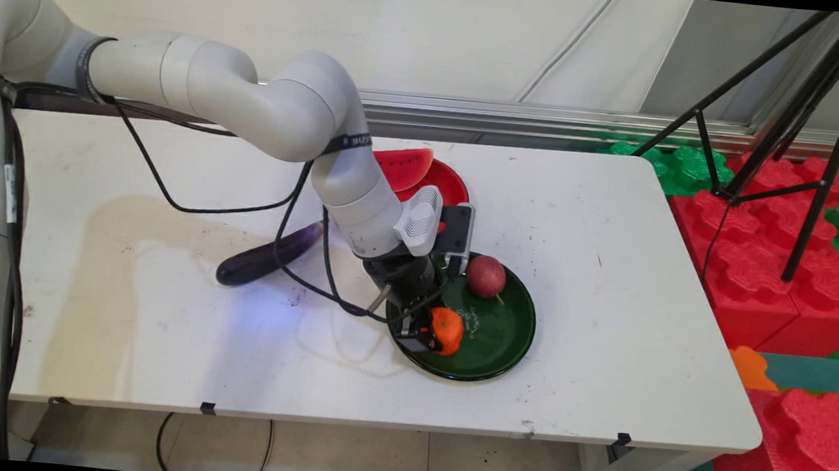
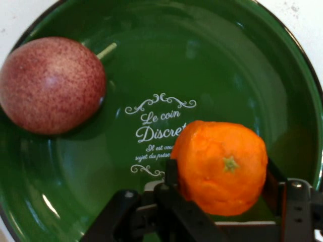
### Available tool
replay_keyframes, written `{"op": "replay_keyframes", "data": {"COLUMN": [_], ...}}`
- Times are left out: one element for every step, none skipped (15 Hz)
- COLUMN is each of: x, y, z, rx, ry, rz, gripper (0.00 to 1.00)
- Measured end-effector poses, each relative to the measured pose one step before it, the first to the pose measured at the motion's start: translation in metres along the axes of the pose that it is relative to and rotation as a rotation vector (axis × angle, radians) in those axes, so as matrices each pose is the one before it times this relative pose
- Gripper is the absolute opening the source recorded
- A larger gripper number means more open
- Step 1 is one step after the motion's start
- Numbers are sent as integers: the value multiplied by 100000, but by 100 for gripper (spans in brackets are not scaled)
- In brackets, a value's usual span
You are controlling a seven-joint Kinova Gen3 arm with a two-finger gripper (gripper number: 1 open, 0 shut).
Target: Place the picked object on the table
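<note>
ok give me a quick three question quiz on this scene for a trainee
1. True or false: the end effector grips the orange over the green plate.
2. Which fruit lies apart from the end effector on that plate? A) red-speckled round fruit B) watermelon slice C) eggplant
3. Fill in: the watermelon slice sits on a ___ plate.

Key: 1 true; 2 A; 3 red.

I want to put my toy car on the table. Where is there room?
Bare table lies right of the green plate, and along the near edge. It is crowded mid-table: the gripper holds the orange beside a reddish fruit, with eggplant and watermelon slice behind.
</note>
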Motion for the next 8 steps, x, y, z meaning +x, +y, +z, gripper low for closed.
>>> {"op": "replay_keyframes", "data": {"x": [-4,4,21,52,41,41,49,36], "y": [-1,-2,-3,16,23,41,71,59], "z": [-186,-176,-228,-277,-302,-516,-666,-553], "rx": [271,278,329,350,341,475,568,437], "ry": [256,250,336,410,434,663,810,644], "rz": [14,-23,-60,-42,-54,-180,-107,5], "gripper": [0,0,0,0,0,0,0,0]}}
